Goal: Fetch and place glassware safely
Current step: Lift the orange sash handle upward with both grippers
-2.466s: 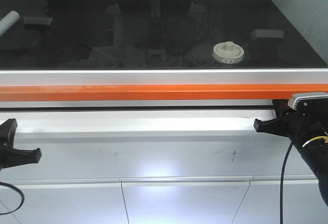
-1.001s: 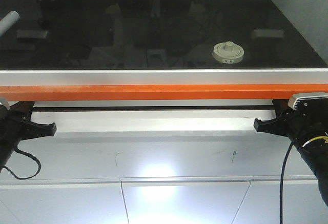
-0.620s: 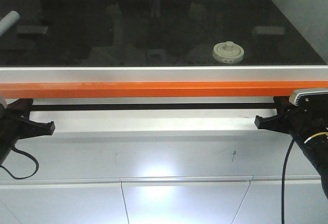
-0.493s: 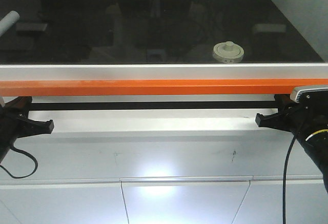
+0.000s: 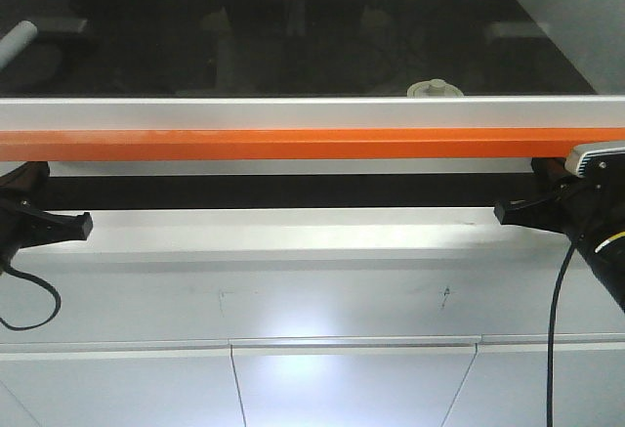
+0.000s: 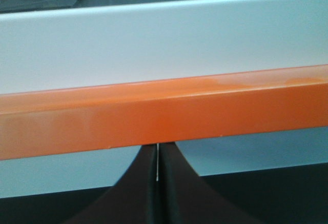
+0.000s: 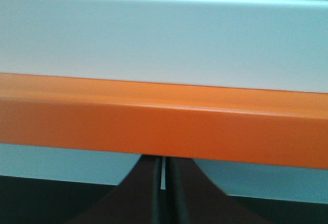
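The glassware (image 5: 435, 88) stands on the dark worktop behind the glass sash. Only its cream lid and knob show above the sash's silver frame (image 5: 312, 112). An orange bar (image 5: 312, 144) runs along the bottom of the sash. My left gripper (image 5: 78, 224) is under the bar's left end and my right gripper (image 5: 503, 212) under its right end. Both are shut with nothing between the fingers. In the left wrist view the left gripper (image 6: 158, 146) meets the underside of the orange bar (image 6: 164, 114). The right gripper (image 7: 163, 158) does the same under the orange bar (image 7: 164, 119).
A white tube (image 5: 17, 41) lies at the far left of the worktop, behind the sash. A dark gap (image 5: 293, 191) lies between the sash and the white sill (image 5: 293, 236). White cabinet fronts (image 5: 312, 378) are below.
The left gripper rose from low left to under the bar. The sash with its orange bar then moved up, widening the dark gap and covering most of the glassware. Both grippers stayed under it.
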### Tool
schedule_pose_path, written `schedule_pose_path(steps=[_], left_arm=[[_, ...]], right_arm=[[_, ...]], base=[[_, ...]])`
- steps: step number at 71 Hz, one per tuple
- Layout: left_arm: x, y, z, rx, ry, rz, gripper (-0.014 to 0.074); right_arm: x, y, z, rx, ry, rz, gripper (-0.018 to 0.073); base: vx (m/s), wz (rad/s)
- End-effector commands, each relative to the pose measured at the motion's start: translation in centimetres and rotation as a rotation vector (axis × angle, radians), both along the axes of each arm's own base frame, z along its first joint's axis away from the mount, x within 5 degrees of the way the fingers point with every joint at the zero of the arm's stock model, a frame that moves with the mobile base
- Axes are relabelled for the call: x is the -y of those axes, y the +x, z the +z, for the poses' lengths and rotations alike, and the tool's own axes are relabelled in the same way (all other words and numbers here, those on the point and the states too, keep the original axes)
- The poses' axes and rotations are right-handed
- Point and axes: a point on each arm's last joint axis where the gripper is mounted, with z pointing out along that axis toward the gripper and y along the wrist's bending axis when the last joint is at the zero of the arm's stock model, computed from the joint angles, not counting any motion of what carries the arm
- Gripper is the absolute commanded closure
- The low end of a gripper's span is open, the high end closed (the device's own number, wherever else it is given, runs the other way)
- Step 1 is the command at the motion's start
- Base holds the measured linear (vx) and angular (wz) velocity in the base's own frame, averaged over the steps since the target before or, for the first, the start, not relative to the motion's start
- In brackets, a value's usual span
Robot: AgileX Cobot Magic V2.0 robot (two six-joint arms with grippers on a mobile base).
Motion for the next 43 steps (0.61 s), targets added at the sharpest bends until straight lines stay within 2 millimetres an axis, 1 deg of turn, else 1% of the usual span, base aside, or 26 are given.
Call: schedule_pose_path(steps=[1,10,18,27,35,43], left_arm=[[0.1,0.5,5.1,0.277,-0.013,-0.009,0.0603],[0.3,1.0,7.0,0.303,0.003,-0.026,0.0603],[0.4,1.3,8.8,0.328,0.017,-0.036,0.0603],[0.4,1.7,10.8,0.36,0.019,-0.033,0.0603],[0.4,1.7,12.2,0.394,0.02,-0.031,0.0603],[0.3,1.9,13.5,0.417,0.021,-0.03,0.0603]], right_arm=[[-0.1,0.0,4.4,0.268,0.006,0.013,0.056],[0.0,0.3,5.0,0.265,0.005,0.011,0.056],[0.0,1.0,6.0,0.292,0.005,0.013,0.056],[0.0,1.8,7.6,0.337,0.016,0.013,0.056],[0.0,2.2,8.8,0.365,0.047,0.017,0.056],[0.0,2.6,10.4,0.386,0.039,0.015,0.056]], base=[[0.0,0.0],[0.0,0.0],[0.0,0.0],[0.0,0.0],[-0.01,-0.01],[-0.02,-0.01]])
